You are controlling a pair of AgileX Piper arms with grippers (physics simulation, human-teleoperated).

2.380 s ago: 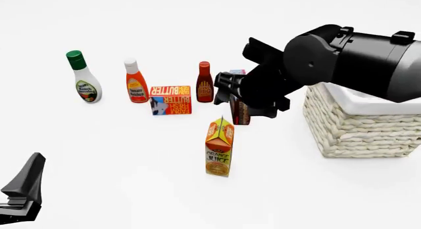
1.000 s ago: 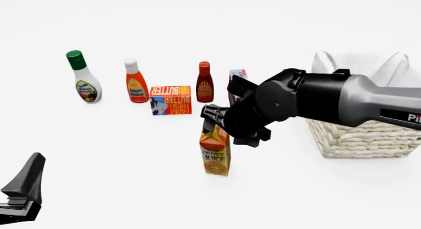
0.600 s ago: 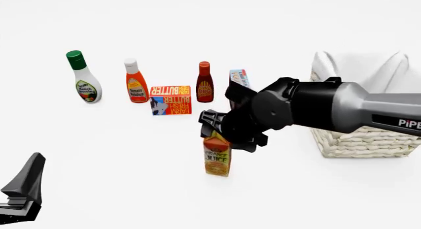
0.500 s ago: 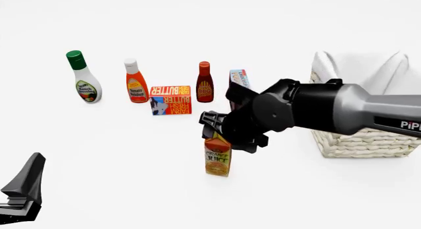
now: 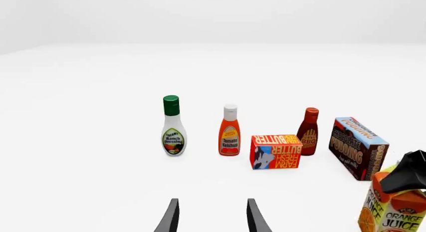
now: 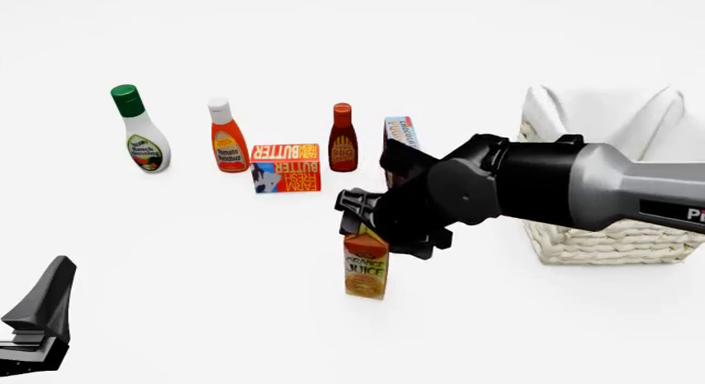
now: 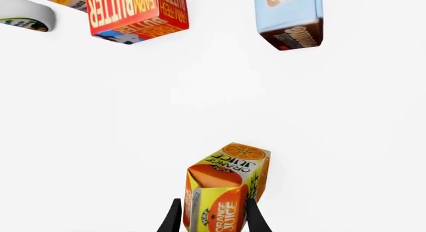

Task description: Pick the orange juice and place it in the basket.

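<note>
**Carton Gripped at Its Top, Lift Not Yet Made**

The orange juice (image 6: 366,272) is seen upright on the table, in front of the grocery row and well apart from the basket (image 6: 603,231) to its right. Its gabled top is straddled by the right gripper (image 7: 213,218), whose fingers are pressed against both sides of the carton, so it is judged clamped on it. The grasping step is taken to be in hand. A straight lift is called for next, then a carry rightward over the cloth-lined rim. Behind stand the butter box (image 6: 286,168) and pudding box (image 6: 399,140). The left gripper (image 5: 211,217) is parked low at the near left, its fingers spread and nothing held
</note>
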